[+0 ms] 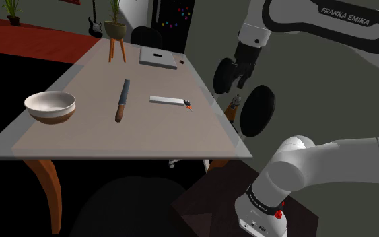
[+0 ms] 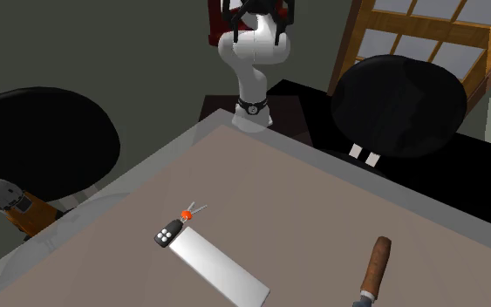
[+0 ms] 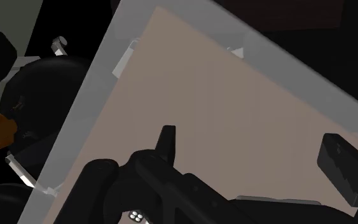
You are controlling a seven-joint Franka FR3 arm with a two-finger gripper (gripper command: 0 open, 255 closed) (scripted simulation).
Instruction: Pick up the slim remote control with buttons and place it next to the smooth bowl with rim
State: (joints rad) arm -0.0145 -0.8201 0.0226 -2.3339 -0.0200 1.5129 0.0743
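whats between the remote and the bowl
A brown-handled knife lies between the remote and the bowl, as the shoulder view shows.

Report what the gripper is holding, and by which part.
Nothing. The gripper is open, with nothing between its fingers; the remote lies untouched on the table.

On the table (image 1: 80,138), the knife (image 1: 122,100) lies between the bowl (image 1: 50,106) and the remote (image 1: 166,100). The keys (image 1: 188,104) lie just beside the remote.
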